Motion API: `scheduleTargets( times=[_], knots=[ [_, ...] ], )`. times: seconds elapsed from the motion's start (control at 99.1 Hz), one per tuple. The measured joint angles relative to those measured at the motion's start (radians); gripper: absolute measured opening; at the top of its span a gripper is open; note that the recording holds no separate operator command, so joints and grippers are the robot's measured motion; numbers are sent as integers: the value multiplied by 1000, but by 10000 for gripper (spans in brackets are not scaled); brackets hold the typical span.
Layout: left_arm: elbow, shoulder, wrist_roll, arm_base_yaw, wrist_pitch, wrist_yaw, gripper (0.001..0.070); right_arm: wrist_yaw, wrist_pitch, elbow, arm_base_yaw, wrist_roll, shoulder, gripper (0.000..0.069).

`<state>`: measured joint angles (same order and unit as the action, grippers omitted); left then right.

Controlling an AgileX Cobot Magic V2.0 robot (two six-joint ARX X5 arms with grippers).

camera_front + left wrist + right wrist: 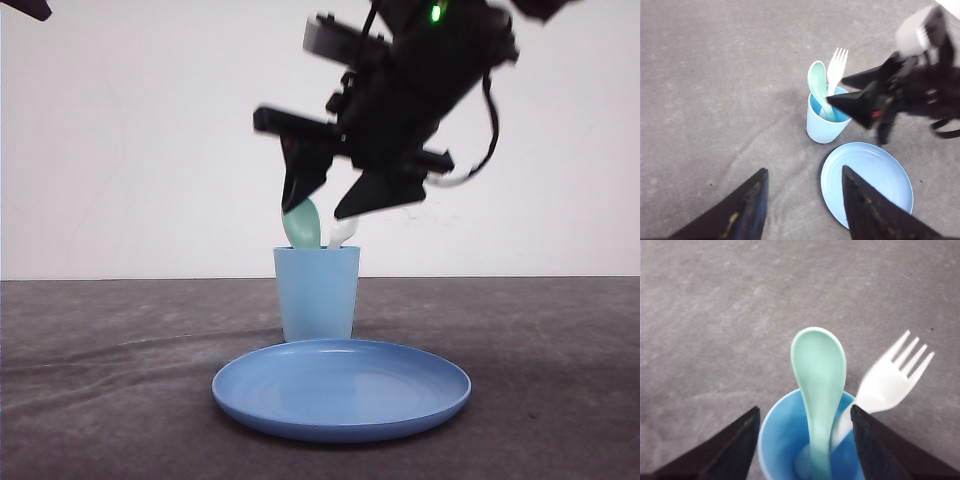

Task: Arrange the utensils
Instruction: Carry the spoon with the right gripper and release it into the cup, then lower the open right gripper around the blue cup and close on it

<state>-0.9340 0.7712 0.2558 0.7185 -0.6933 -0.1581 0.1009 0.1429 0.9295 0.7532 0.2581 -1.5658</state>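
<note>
The mint-green spoon (301, 225) and the white fork (341, 233) stand together in the light blue cup (317, 293), bowl and tines up. My right gripper (318, 208) hovers open just above the cup, its fingers on either side of the two utensils and holding neither. In the right wrist view the spoon (818, 365) and the fork (890, 380) rise out of the cup (777, 440) between the open right gripper (805, 410). My left gripper (804, 172) is open and empty, high over the table, short of the cup (825, 125), spoon (817, 82) and fork (837, 62).
A round blue plate (341, 388) lies on the dark grey table just in front of the cup, nothing on it. In the left wrist view the plate (875, 175) lies partly under one left finger. The right arm (920, 85) reaches in over the cup.
</note>
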Motion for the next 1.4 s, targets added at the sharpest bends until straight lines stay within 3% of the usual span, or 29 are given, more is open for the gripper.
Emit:
scheduleTargets(
  times=[0.313, 0.373, 0.504, 0.646, 0.968, 1.402],
  knots=[
    [0, 0, 0, 0, 2, 0, 275, -2, -349, 69, 46, -15, 261, 373],
    [0, 0, 0, 0, 2, 0, 275, -3, -423, 69, 50, -2, 289, 438],
    [0, 0, 0, 0, 2, 0, 275, -2, -549, 69, 58, 43, 308, 676],
    [0, 0, 5, 0, 2, -1, 275, -2, -655, 69, 58, 82, 297, 681],
    [0, 0, 19, 0, 2, -1, 275, 2, -637, 69, 71, 117, 184, 681],
    [0, 0, 22, 0, 0, -1, 275, 3, -407, 69, 64, 138, -12, 681]
  ],
)
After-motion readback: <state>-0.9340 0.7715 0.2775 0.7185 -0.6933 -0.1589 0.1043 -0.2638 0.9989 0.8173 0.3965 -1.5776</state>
